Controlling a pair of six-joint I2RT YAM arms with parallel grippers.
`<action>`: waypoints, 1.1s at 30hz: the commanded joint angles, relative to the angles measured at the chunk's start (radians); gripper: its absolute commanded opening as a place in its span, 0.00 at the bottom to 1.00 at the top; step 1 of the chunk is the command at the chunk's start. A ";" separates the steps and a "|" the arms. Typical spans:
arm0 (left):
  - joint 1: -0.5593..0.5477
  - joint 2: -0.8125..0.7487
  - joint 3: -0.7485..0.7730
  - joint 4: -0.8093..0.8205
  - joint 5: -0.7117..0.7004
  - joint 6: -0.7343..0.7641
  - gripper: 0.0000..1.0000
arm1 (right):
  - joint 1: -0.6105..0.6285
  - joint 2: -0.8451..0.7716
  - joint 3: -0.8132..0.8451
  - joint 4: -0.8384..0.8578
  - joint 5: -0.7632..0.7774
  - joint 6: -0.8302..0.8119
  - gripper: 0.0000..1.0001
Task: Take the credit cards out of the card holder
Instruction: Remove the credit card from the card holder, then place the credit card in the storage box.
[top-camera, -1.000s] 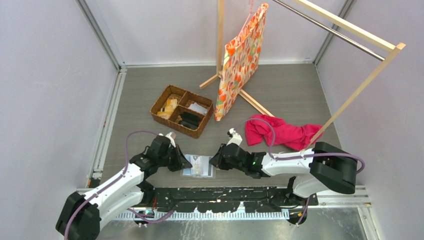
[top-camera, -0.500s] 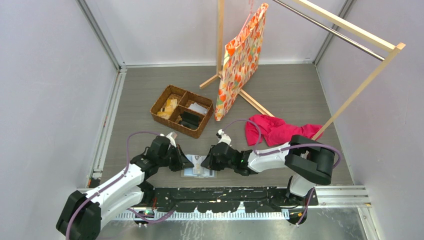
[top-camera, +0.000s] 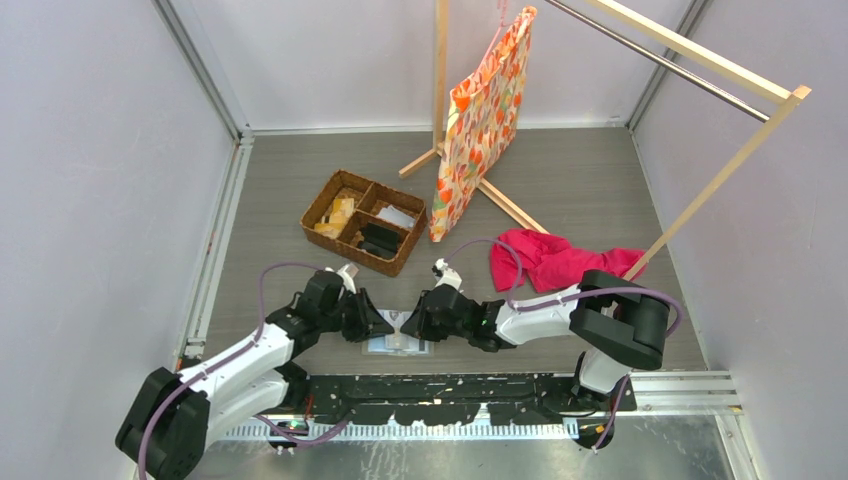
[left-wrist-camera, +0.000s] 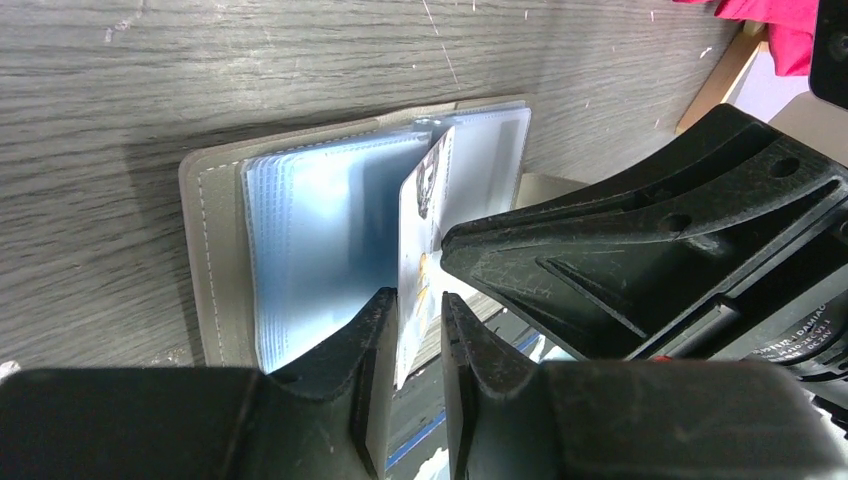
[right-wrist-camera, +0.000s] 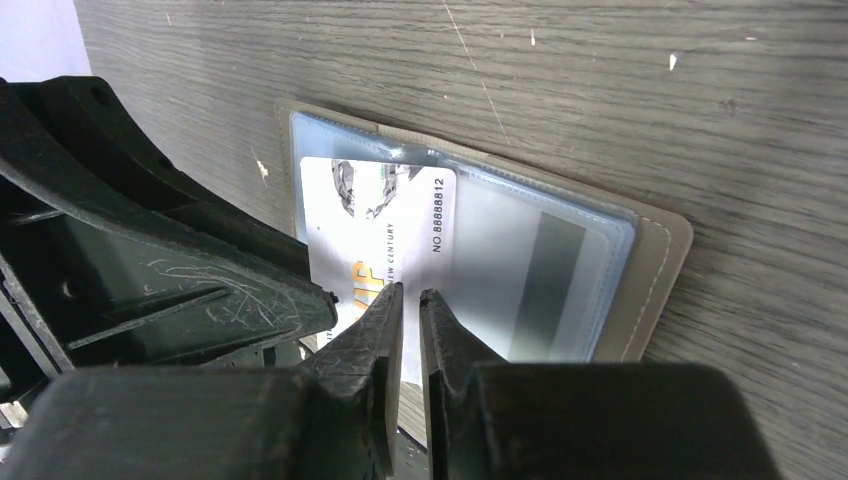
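Note:
The card holder (top-camera: 398, 345) lies open on the table near the front edge, with pale blue clear sleeves and a grey-olive cover (left-wrist-camera: 215, 250) (right-wrist-camera: 660, 260). A white credit card (right-wrist-camera: 380, 220) printed "VIP" sticks partly out of a sleeve and stands tilted (left-wrist-camera: 420, 240). My left gripper (top-camera: 388, 325) (left-wrist-camera: 420, 310) is closing on that card's free end. My right gripper (top-camera: 408, 325) (right-wrist-camera: 411, 300) is shut and empty. Its tips are over the holder's right panel, close against the left gripper. Another card is visible in the sleeves.
A brown wicker divided basket (top-camera: 364, 221) stands behind the left arm. A red cloth (top-camera: 560, 262) lies behind the right arm. A flowered bag (top-camera: 480, 120) hangs on a wooden rack (top-camera: 700, 55) at the back. The table's front rail is just below the holder.
My right gripper moved left onto the holder. My left gripper moved right to meet it, and the card now stands up out of the sleeve.

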 joint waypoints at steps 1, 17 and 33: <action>0.002 0.014 -0.008 0.085 0.041 -0.007 0.21 | 0.005 0.002 -0.005 0.036 0.003 0.009 0.17; 0.004 -0.174 0.180 -0.354 -0.148 0.112 0.01 | 0.005 -0.197 -0.032 -0.131 0.091 -0.034 0.52; 0.091 0.287 0.741 -0.337 -0.399 0.169 0.01 | 0.006 -0.675 -0.114 -0.613 0.442 0.029 0.67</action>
